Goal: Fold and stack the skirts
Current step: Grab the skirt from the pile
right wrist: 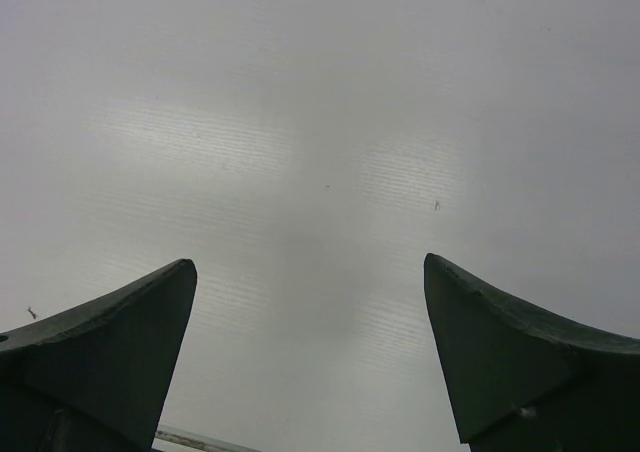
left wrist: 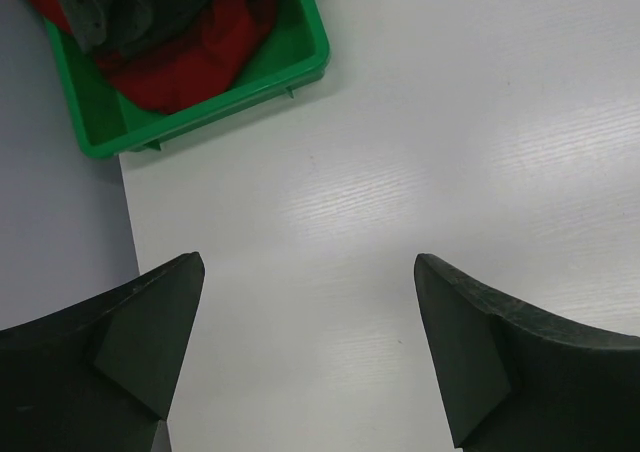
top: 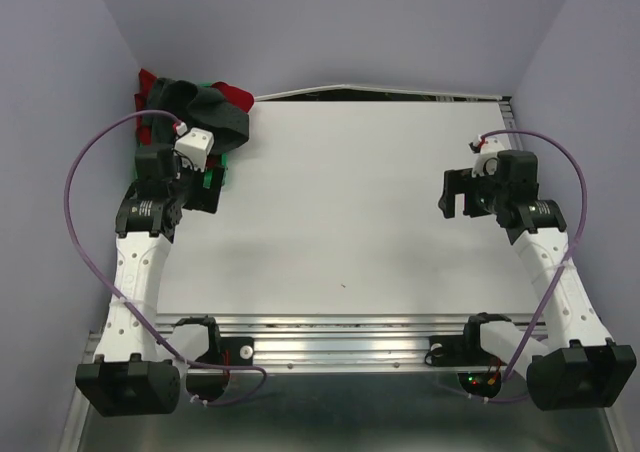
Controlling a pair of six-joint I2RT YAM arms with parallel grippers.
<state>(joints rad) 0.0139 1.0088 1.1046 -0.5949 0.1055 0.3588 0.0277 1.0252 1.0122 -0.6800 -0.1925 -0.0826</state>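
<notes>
Two skirts lie crumpled together in a green plastic bin point(left wrist: 95, 112) at the far left corner of the white counter point(top: 340, 202). The charcoal-black dotted skirt point(left wrist: 140, 12) is heaped over the bright red skirt point(left wrist: 190, 62), and neither is folded yet. The left pincer point(left wrist: 308, 262) hovers just on the near side of the bin, jaws spread wide and holding nothing, seemingly placed to reach in for the top garment. The right pincer point(right wrist: 310, 264) hangs over the counter well apart on the right, jaws likewise spread and empty, probably waiting to help lay cloth flat. The bin's walls and the tangled cloths look the likeliest hindrance to a clean pick. Purple cables point(top: 75, 172) loop from both arms.
</notes>
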